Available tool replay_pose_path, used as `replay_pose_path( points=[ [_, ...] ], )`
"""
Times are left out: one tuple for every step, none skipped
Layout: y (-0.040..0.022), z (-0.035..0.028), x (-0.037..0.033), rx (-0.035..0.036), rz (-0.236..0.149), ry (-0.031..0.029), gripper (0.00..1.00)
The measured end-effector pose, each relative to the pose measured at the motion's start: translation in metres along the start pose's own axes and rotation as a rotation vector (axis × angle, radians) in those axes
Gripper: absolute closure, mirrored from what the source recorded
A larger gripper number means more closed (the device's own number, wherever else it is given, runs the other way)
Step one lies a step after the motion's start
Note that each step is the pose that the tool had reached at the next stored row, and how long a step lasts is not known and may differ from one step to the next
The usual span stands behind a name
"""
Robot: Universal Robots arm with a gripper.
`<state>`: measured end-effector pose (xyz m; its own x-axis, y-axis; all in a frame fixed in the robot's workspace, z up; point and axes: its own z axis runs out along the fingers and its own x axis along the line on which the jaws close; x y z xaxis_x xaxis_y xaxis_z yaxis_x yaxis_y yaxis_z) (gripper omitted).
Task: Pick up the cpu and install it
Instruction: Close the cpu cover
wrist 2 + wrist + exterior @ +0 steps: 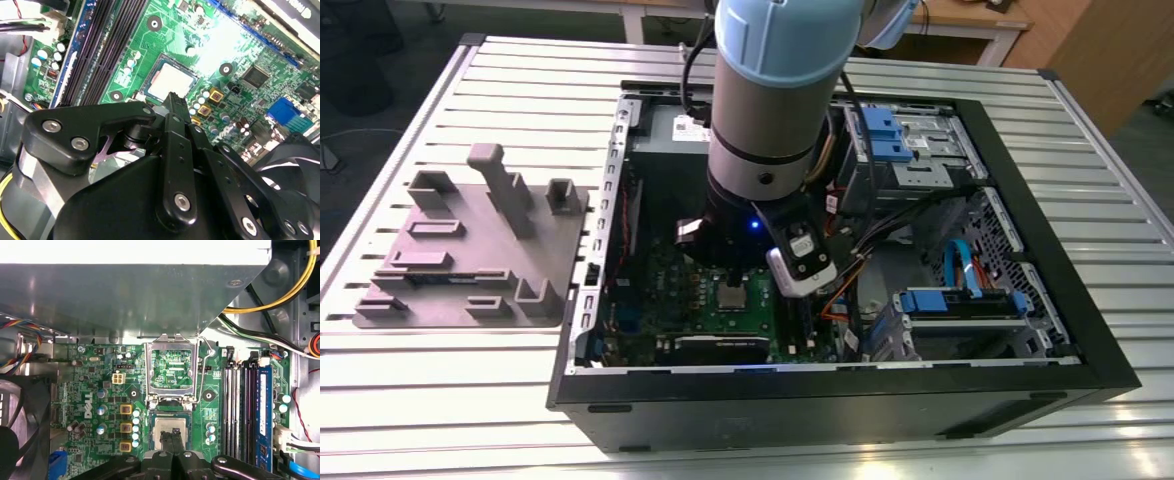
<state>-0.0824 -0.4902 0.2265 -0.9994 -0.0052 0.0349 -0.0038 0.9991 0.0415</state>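
**Closed gripper hangs over cpu seated on the board**

We see the robot arm (774, 110) reaching down into an open computer case (854, 400), which lies open side up on a slatted metal table (440, 380). The green motherboard (674, 305) covers the floor of that case, and we place everything else by it.

The cpu (731, 293), a small square chip with a silvery top, lies flat in its socket near the middle of the motherboard. In the first wrist view the cpu (172, 422) sits level with the board, its metal top bare. On the motherboard next to it, the hinged metal socket frame (170, 345) stands swung up and open, so that we look through its window at the board behind.

The gripper (174, 436) hangs just above the motherboard, directly over the cpu; its two black fingers are pressed together and nothing is pinched between them. In the second wrist view the gripper (172, 96) shows as one narrow tip overlapping the near edge of the cpu (172, 80); we cannot tell whether that tip touches the chip or hovers just clear of it.

Long black memory slots (235, 410) run along one side of the motherboard. Well apart from the motherboard, outside the case and toward the exterior view's left, a grey fixture plate (560, 255) with raised blocks rests on the table.
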Motion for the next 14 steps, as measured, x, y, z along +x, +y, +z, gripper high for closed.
replay_pose_path(
  points=[
    [0.0001, -0.0004, 0.0, -0.0003, 0.0, -0.0002, 0.9],
    [0.0001, -0.0008, 0.0, -0.0002, 0.0, -0.0001, 0.9],
    [0.0001, -0.0011, 0.0, -0.0003, 0.0, -0.0001, 0.9],
    [0.0001, -0.0016, 0.0, -0.0002, 0.0, -0.0001, 0.9],
    [0.0001, -0.0019, 0.0, -0.0003, 0.0, -0.0002, 0.9],
    [0.0001, -0.0022, 0.0001, -0.0003, 0.0, -0.0002, 0.9],
    [0.0002, -0.0027, 0.0001, -0.0003, 0.0, -0.0002, 0.9],
    [0.0002, -0.0032, 0.0001, -0.0002, 0.0, -0.0001, 0.9],
    [0.0002, -0.0037, 0.0001, -0.0002, 0.0, -0.0001, 0.9],
    [0.0002, -0.0043, 0.0002, -0.0002, 0.0, -0.0001, 0.9],
    [0.0003, -0.005, 0.0002, -0.0002, 0.0, -0.0001, 0.9],
    [0.0003, -0.006, 0.0002, -0.0001, 0.0, -0.0001, 0.9],
    [0.0003, -0.0072, 0.0002, -0.0002, 0.0, -0.0001, 0.9],
    [0.0004, -0.0083, 0.0003, -0.0003, 0.0, -0.0002, 0.9]
  ],
)
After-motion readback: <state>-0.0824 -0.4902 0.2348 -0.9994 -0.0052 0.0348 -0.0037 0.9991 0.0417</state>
